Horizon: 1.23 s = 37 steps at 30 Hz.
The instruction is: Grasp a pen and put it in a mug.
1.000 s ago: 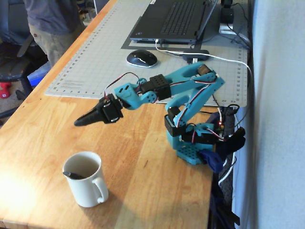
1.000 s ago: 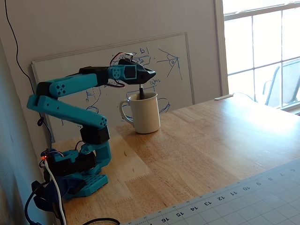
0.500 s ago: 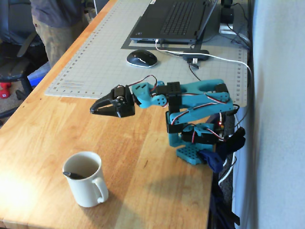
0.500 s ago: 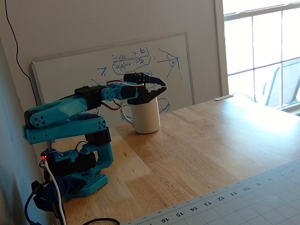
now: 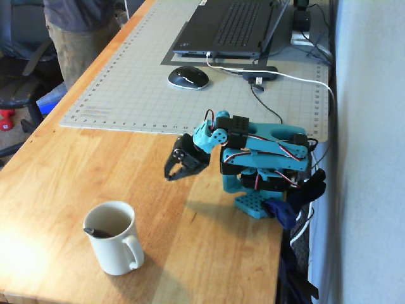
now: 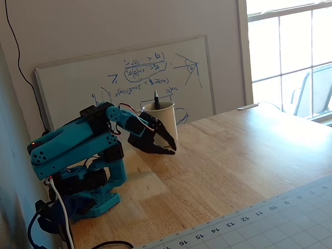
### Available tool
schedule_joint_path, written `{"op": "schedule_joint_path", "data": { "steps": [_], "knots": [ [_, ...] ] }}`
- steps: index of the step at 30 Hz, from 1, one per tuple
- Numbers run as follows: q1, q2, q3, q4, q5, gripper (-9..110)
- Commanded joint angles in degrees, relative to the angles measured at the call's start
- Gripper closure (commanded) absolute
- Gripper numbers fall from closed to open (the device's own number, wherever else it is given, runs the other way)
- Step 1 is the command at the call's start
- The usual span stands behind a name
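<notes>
Nearest you in a fixed view, the mug (image 5: 114,244) stands upright on the wooden table (image 5: 57,183), handle toward the camera, with the pen (image 5: 97,232) inside, leaning on the rim; in the other fixed view the pen tip (image 6: 156,98) pokes above the mug (image 6: 165,124). Behind it the gripper (image 5: 176,172) hangs above the table, clear of the mug, black fingers slightly spread and holding nothing, on the folded teal arm (image 5: 266,158). Farther back you have the cutting mat (image 5: 126,82), mouse (image 5: 188,77) and laptop (image 5: 231,25).
</notes>
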Motion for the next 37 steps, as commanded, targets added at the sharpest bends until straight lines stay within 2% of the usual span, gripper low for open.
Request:
{"op": "schedule_joint_path", "data": {
  "steps": [1, 5, 37],
  "knots": [
    [0.5, 1.5, -0.9, 7.2, 0.6, 101],
    [0.7, 1.5, -1.0, 12.9, 0.6, 101],
    [0.6, 1.4, -0.9, 12.2, 0.5, 100]
  ]
}}
